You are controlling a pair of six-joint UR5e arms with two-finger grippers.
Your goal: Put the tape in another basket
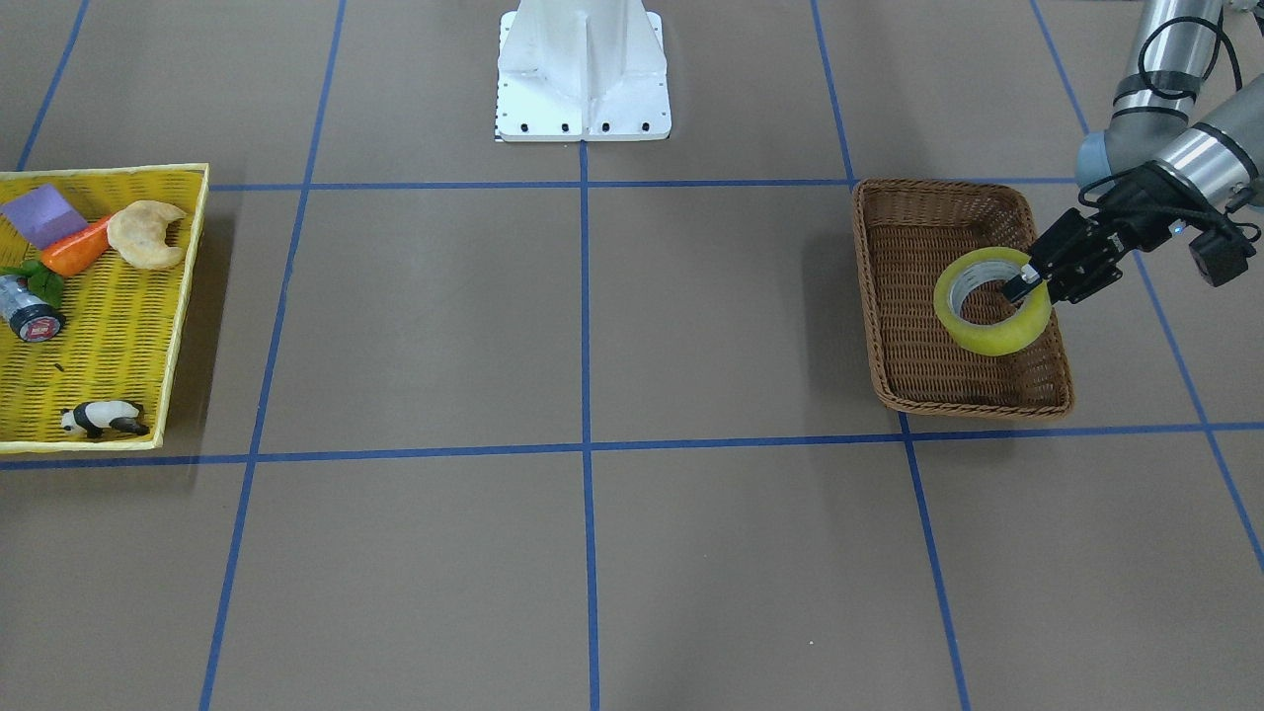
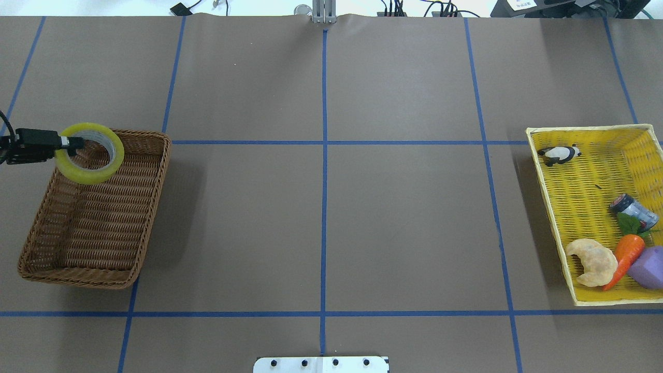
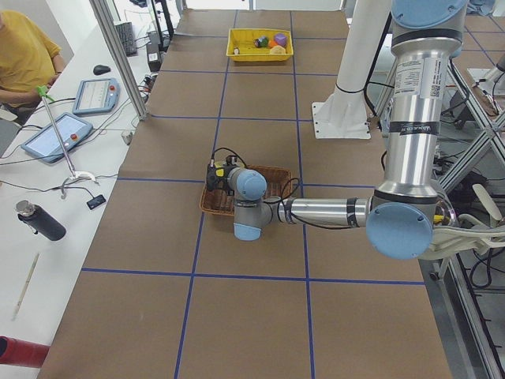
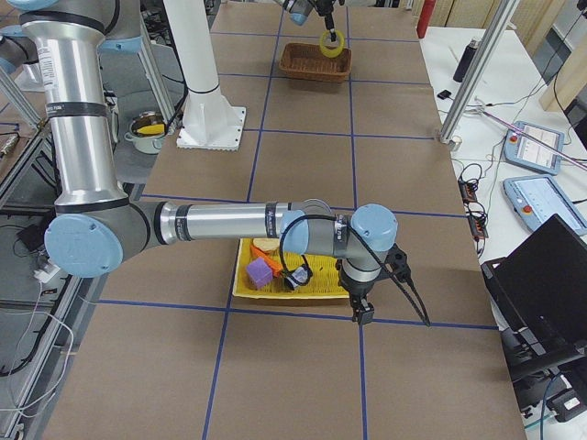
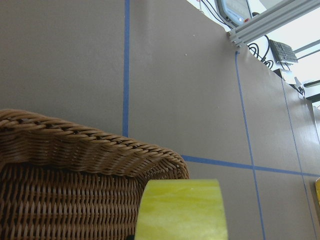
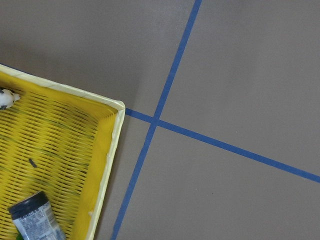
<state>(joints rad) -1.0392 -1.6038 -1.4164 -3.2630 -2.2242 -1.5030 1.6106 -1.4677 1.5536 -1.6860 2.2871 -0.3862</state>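
Observation:
The yellow-green tape roll (image 1: 997, 341) hangs over the brown wicker basket (image 1: 963, 405). My left gripper (image 1: 1025, 284) is shut on the roll's wall, with one finger inside the white core. In the overhead view the tape (image 2: 85, 176) sits over the far left corner of the basket (image 2: 77, 277), with the left gripper (image 2: 70, 142) coming in from the left. The left wrist view shows the tape's band (image 5: 180, 210) above the basket rim (image 5: 90, 145). My right gripper (image 4: 362, 307) shows only in the exterior right view, by the yellow basket; I cannot tell if it is open.
The yellow woven basket (image 2: 549, 207) at the other end of the table holds a toy panda (image 2: 558, 154), a dark cylinder (image 2: 633, 210), a carrot (image 2: 624, 255), a croissant (image 2: 590, 261) and a purple block (image 2: 650, 267). The robot's white base (image 1: 583, 69) stands at the table's middle.

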